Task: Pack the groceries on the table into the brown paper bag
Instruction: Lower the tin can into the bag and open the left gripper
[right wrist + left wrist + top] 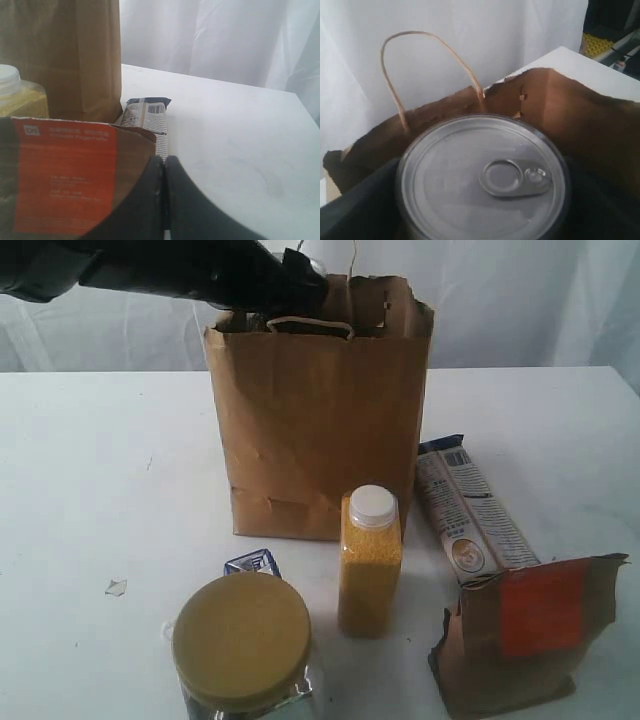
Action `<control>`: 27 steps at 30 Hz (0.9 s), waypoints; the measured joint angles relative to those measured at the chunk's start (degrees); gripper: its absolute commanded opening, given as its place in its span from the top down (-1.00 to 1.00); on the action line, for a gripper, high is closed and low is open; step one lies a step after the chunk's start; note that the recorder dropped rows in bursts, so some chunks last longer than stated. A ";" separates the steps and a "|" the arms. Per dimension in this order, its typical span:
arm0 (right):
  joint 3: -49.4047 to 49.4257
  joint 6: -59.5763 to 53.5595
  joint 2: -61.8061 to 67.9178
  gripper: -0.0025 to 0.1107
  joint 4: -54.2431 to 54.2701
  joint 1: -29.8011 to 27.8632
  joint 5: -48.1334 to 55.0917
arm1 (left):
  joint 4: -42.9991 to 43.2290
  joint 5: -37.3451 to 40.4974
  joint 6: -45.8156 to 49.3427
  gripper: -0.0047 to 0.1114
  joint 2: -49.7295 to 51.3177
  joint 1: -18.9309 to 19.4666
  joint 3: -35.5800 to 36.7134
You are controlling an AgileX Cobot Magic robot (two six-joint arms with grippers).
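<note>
Left hand (287,292): pinching can (482,180) above bag (320,420) mouth.
Right hand (164,195): pressed together, empty.
Risk: can may snag the torn rim and tip the bag.

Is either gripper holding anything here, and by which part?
The left gripper holds the silver-topped can by its sides, above the open brown paper bag. The right gripper is shut on nothing.

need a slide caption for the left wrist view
Silver-topped can held between the left fingers above the open brown paper bag.
</note>
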 measured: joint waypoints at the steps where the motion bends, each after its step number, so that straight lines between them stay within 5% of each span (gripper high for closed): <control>1: 0.00 0.00 0.00 0.96 0.00 0.00 0.00 | 0.11 0.92 0.00 0.92 0.00 0.00 0.00; 7: 0.00 0.00 0.00 0.96 0.00 0.00 0.00 | 3.15 3.80 0.00 0.58 0.00 -0.04 0.00; 16: 0.00 0.00 0.00 0.96 0.00 0.00 0.00 | 6.23 3.80 0.00 -0.44 0.00 -0.04 0.00; 27: 0.00 0.00 0.00 0.96 0.00 0.00 0.00 | 6.34 3.69 0.00 -0.52 -0.11 -0.04 -0.48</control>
